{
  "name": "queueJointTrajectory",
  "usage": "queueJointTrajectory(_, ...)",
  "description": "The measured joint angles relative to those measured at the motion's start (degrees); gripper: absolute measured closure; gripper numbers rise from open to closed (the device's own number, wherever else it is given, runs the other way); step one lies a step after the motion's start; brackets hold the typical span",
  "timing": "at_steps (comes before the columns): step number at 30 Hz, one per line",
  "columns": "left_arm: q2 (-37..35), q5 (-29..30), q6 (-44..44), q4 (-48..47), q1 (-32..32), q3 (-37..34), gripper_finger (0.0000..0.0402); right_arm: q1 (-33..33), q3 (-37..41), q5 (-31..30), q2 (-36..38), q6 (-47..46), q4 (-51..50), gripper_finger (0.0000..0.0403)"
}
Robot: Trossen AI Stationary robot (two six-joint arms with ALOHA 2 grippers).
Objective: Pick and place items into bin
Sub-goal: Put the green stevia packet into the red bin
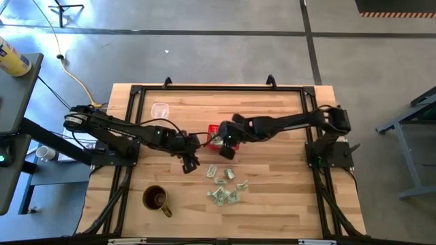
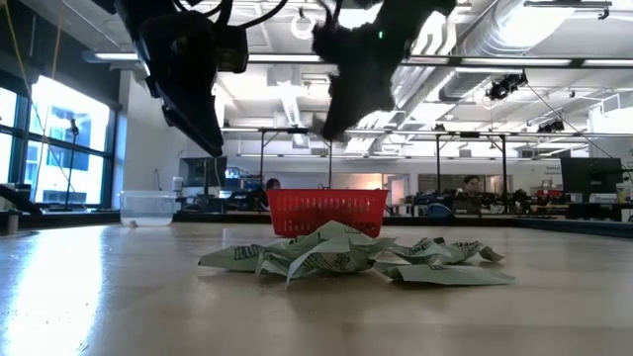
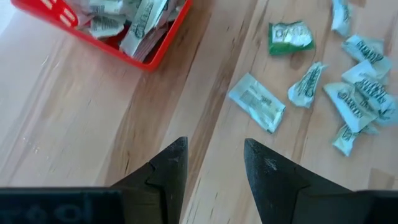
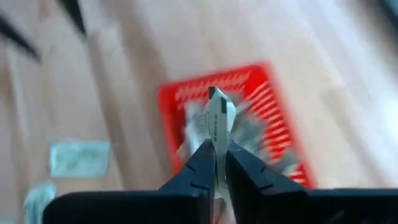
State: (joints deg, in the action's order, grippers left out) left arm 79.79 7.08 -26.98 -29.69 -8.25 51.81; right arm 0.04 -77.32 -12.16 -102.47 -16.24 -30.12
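Note:
The red basket [image 1: 214, 131] stands mid-table and holds several pale green-and-white packets [image 3: 134, 25]. More packets [image 1: 225, 187] lie loose on the wood nearer the front edge, showing as a heap [image 2: 346, 257] in the low view. My right gripper [image 4: 217, 152] hangs above the basket's near side, shut on one packet [image 4: 219, 115]. My left gripper [image 3: 214, 162] hovers open over bare wood to the left of the loose packets, and in the high view it [image 1: 191, 163] is just left of the basket's near corner. My right gripper pinches one packet by its lower end [image 4: 217, 140] between its two fingers. The fingers slant downward toward the basket. The rest of the packet sticks out beyond the fingertips, lifted clear of the table and above the basket.
A brown mug [image 1: 156, 199] stands near the front left. A clear plastic cup [image 1: 160, 109] stands at the far left. Black frame rails [image 1: 218, 87] run along the table's edges. Bare wood lies between the basket and the loose packets.

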Motion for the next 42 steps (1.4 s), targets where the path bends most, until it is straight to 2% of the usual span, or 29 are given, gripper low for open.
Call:
queueJointTrajectory(3, 0.0, 0.1, -0.5, 0.7, 0.0, 0.0, 0.0211, -1.4, 0.8, 5.2, -1.8, 0.8, -0.9, 0.0351)
queueJointTrajectory(6, 0.0, 0.1, -1.0, 1.7, 0.0, 0.0, 0.0211, -1.9, 0.7, 5.3, -2.1, 0.4, -0.4, 0.0313)
queueJointTrajectory(10, 0.1, -0.9, -6.0, 3.0, 0.0, 0.0, 0.0211, -1.6, 0.7, 0.5, -1.1, 1.5, -0.4, 0.0254)
queueJointTrajectory(13, 2.2, -0.9, -6.5, 4.9, 0.0, 0.1, 0.0211, -0.3, 0.6, -3.1, 2.0, 4.6, -2.3, 0.0211)
queueJointTrajectory(15, 4.3, 0.6, -9.2, 5.6, 0.0, 0.0, 0.0211, 1.0, 0.6, -7.0, 3.6, 6.7, -5.8, 0.0185)
queueJointTrajectory(19, 9.4, 0.4, -20.3, 9.9, 0.0, 0.2, 0.0211, 4.1, 0.6, -15.8, 6.3, 7.0, -16.2, 0.0138)
queueJointTrajectory(22, 13.7, -1.2, -24.1, 9.8, 0.0, 2.8, 0.0211, 5.9, 0.5, -18.1, 7.0, 2.7, -23.0, 0.0111)
queueJointTrajectory(25, 17.5, -2.9, -24.5, 9.3, -0.6, 6.6, 0.0211, 7.7, 0.6, -17.9, 6.9, -0.5, -26.8, 0.0094)
queueJointTrajectory(31, 21.8, -0.7, -25.1, 3.7, -3.1, 11.7, 0.0211, 10.6, 1.9, -19.8, 7.0, -4.5, -27.2, 0.0079)
queueJointTrajectory(37, 25.2, -0.9, -30.8, 6.7, -5.1, 12.1, 0.0211, 12.7, 7.8, -18.5, 7.0, -7.9, -27.5, 0.0079)
queueJointTrajectory(42, 27.6, -1.6, -31.3, 8.9, -5.3, 12.0, 0.0211, 14.3, 12.8, -14.3, 7.0, -12.0, -26.9, 0.0079)
